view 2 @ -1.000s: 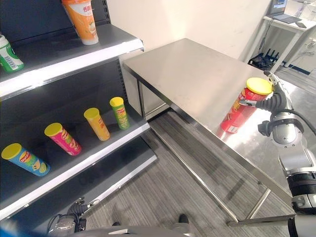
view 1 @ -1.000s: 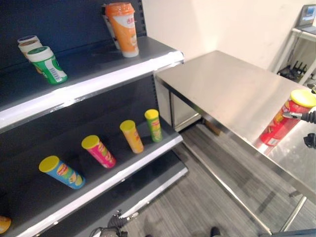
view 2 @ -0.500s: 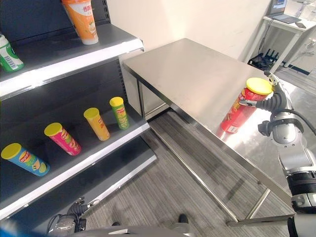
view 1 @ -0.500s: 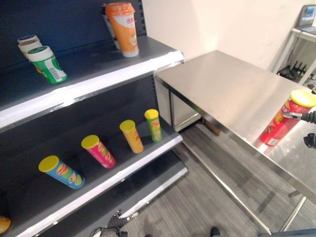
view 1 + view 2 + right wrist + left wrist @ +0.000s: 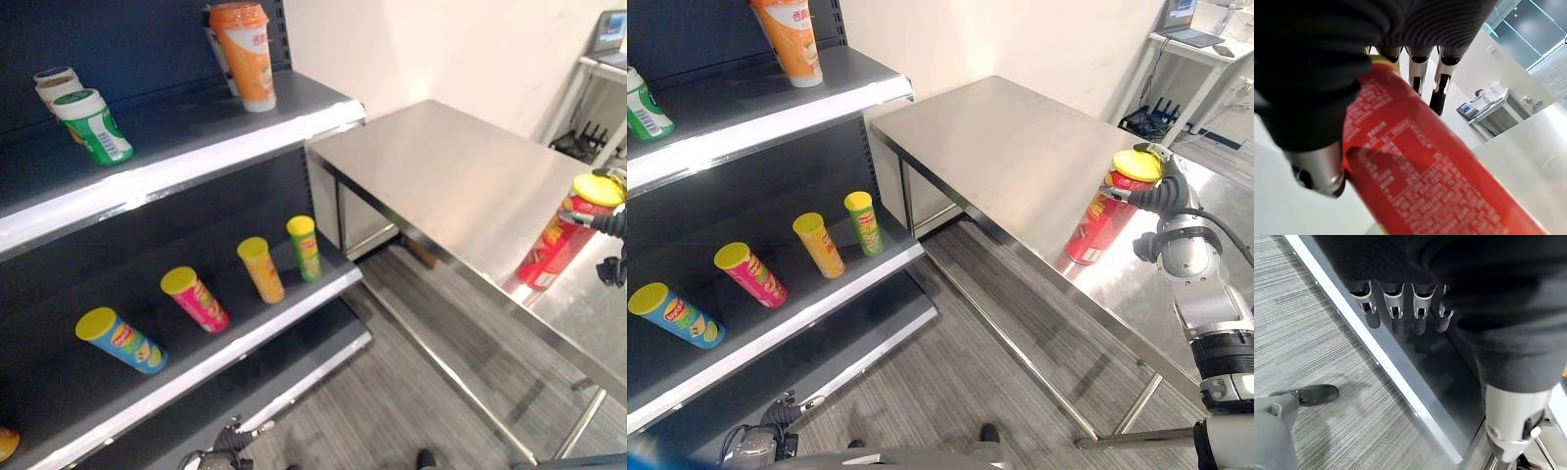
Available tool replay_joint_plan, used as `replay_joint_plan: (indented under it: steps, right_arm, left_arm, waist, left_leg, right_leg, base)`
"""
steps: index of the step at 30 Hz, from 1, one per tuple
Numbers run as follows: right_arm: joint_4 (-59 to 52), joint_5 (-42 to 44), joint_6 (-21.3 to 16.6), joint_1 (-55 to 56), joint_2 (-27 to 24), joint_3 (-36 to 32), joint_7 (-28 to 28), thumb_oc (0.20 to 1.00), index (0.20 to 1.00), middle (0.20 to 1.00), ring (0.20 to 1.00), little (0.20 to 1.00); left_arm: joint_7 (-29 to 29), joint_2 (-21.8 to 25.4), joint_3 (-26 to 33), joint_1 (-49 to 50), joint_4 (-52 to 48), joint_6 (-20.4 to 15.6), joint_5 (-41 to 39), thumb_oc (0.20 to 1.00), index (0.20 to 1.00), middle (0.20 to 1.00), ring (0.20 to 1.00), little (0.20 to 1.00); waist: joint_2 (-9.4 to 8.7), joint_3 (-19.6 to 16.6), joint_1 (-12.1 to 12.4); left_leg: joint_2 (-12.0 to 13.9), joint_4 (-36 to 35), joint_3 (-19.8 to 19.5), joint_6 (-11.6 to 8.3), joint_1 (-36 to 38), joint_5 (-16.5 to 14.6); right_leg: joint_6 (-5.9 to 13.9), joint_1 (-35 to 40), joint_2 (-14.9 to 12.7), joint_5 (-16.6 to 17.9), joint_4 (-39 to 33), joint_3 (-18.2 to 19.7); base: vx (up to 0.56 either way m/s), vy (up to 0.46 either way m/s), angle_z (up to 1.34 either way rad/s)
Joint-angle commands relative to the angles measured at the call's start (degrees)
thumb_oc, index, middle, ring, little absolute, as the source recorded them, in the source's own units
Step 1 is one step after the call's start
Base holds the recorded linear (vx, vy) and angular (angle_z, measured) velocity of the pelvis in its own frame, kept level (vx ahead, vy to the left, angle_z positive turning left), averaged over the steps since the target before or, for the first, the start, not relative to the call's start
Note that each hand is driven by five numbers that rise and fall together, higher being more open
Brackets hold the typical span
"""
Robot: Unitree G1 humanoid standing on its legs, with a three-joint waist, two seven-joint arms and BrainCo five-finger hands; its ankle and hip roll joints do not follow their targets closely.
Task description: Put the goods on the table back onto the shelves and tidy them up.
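A red chip can (image 5: 551, 247) with a yellow lid stands tilted near the front edge of the steel table (image 5: 441, 166). My right hand (image 5: 1161, 196) is at its top, thumb across the front just under the lid and fingers (image 5: 1439, 93) reaching past the far side. In the right wrist view the red can (image 5: 1420, 176) lies against the palm. My left hand (image 5: 1400, 308) hangs low with relaxed fingers and holds nothing, over the floor by the shelf's bottom board.
The lower shelf (image 5: 284, 328) carries a blue (image 5: 122, 341), a pink (image 5: 194, 299), an orange (image 5: 262, 269) and a green can (image 5: 305, 247), all upright. On the upper shelf stand an orange cup (image 5: 243, 54) and a green bottle (image 5: 93, 127). Free room lies beside them.
The red can's top has shifted a little with my right hand on it; its base stays in place. The left hand and shelf goods are as before.
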Motion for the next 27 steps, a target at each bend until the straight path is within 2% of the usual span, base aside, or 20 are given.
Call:
replay_joint_plan:
  steps: [1,7,11,13,20,27]
  right_arm:
    - [2.92,1.03,-1.48,-4.98,-1.11,1.51,-0.25,0.200,0.200,0.200,0.200,0.200]
    - [1.44,-0.07,-1.49,-3.83,-1.69,0.34,-0.66,0.200,0.200,0.200,0.200,0.200]
    - [-2.59,-0.62,-2.17,-2.04,-2.10,-3.31,-2.44,0.200,0.200,0.200,0.200,0.200]
    - [-8.55,-1.84,-3.57,-0.54,-2.74,-7.53,-4.50,0.200,0.200,0.200,0.200,0.200]
    - [-22.63,-5.81,-6.47,2.05,-3.29,-15.45,-7.86,0.200,0.200,0.200,0.200,0.200]
    - [-31.59,-6.25,-8.87,-0.33,-5.26,-13.94,-5.95,0.200,0.200,0.200,0.200,0.200]
  left_arm:
    - [0.06,4.12,-2.05,-4.36,0.74,-0.87,-1.75,1.000,1.000,1.000,1.000,1.000]
    - [0.12,4.09,-1.85,-4.48,0.88,-0.94,-1.73,1.000,1.000,1.000,1.000,1.000]
    - [0.31,4.11,-1.38,-4.60,0.87,-0.94,-1.55,1.000,1.000,1.000,1.000,1.000]
    - [0.52,4.01,-0.60,-4.45,0.83,-1.14,-1.19,1.000,1.000,1.000,1.000,1.000]
    - [1.36,3.58,0.64,-5.05,1.29,-1.61,-0.58,1.000,1.000,1.000,1.000,1.000]
    - [1.84,3.85,0.67,-5.92,1.12,-2.02,-1.28,1.000,1.000,1.000,1.000,1.000]
  waist:
    - [-3.96,-0.28,1.26]
    - [-4.06,-0.18,1.06]
    - [-3.98,-0.19,0.71]
    - [-3.78,-0.13,0.32]
    - [-3.58,-0.45,-0.22]
    - [-3.74,-0.58,-0.14]
  left_leg:
    - [-1.33,0.48,5.27,1.38,2.05,-4.42]
    - [-1.30,0.48,5.41,1.39,2.11,-4.41]
    - [-1.27,0.48,5.53,1.43,2.18,-4.54]
    - [-1.27,0.48,5.62,1.48,2.33,-4.66]
    - [-1.04,0.48,5.55,1.42,2.34,-4.80]
    - [0.00,0.48,4.91,0.50,1.79,-3.66]
  right_leg:
    - [-1.69,4.11,0.46,-7.77,1.19,-1.34]
    - [-1.62,4.11,0.47,-7.69,1.19,-1.38]
    - [-1.61,4.08,0.48,-7.75,1.19,-1.20]
    - [-1.56,4.07,0.46,-7.79,1.19,-1.13]
    - [-1.67,4.13,0.68,-8.24,1.19,-1.00]
    - [-2.47,4.26,1.96,-9.09,1.29,-1.00]
  base:
    - [0.00,0.000,0.00]
    - [0.00,0.000,0.00]
    - [0.00,0.000,0.00]
    - [0.00,0.000,0.00]
    - [-0.01,-0.011,0.00]
    - [-0.03,-0.062,0.01]
